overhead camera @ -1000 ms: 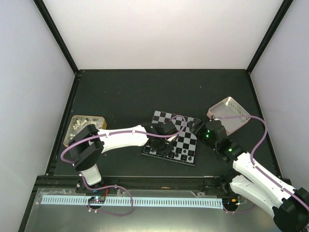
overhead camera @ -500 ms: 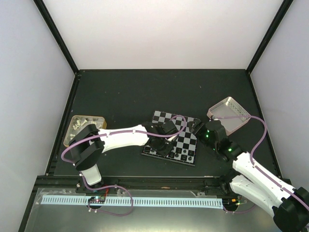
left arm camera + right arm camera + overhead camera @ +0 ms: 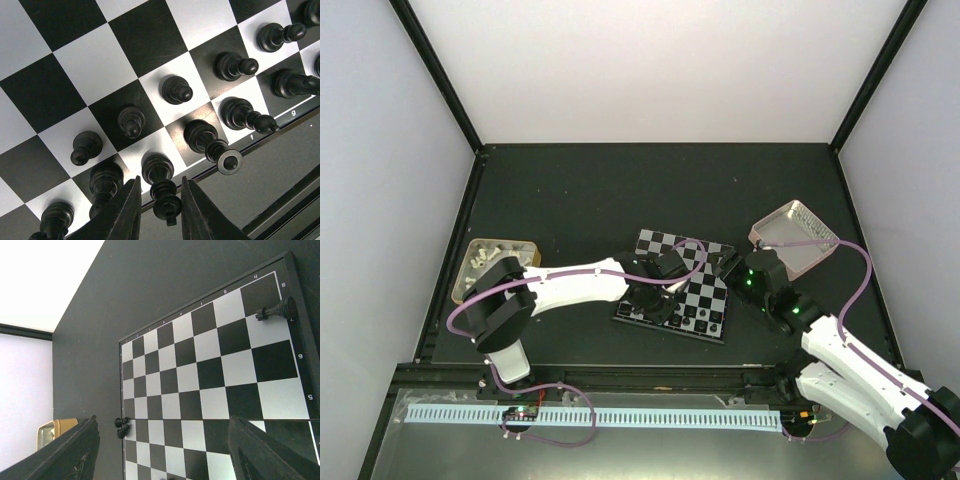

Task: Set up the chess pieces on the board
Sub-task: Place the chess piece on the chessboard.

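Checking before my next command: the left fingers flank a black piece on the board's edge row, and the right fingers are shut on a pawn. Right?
No: the right fingers stand wide open and empty above the board, as the right wrist view shows. The left fingers do flank a black piece.

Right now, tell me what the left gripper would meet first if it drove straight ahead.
Probably the black chess piece standing between the fingers of the left gripper, on the edge row of the board; depth past it is unclear.
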`<action>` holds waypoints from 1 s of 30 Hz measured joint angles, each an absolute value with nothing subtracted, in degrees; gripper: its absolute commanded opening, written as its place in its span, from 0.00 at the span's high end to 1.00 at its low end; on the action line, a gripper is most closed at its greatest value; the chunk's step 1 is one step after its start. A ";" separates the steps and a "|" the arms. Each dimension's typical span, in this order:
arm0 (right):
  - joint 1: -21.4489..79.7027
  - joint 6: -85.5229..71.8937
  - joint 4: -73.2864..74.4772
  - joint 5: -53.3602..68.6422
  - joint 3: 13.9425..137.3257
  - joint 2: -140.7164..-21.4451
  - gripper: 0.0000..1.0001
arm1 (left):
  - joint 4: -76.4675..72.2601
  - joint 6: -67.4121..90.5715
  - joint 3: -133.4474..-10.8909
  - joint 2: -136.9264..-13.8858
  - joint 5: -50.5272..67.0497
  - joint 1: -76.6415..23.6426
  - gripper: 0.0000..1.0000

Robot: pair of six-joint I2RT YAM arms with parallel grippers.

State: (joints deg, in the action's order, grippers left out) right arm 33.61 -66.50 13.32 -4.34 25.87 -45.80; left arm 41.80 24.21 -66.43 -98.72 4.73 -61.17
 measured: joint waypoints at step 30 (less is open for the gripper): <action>33.61 -59.79 14.02 -3.14 25.69 -45.69 0.28 | 41.58 24.62 -67.35 -91.98 2.68 -60.01 0.69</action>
State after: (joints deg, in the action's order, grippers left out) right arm 33.61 -59.79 14.02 -3.14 25.69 -45.69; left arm 41.58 24.62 -67.35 -91.98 2.68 -60.01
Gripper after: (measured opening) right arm 0.715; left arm 0.301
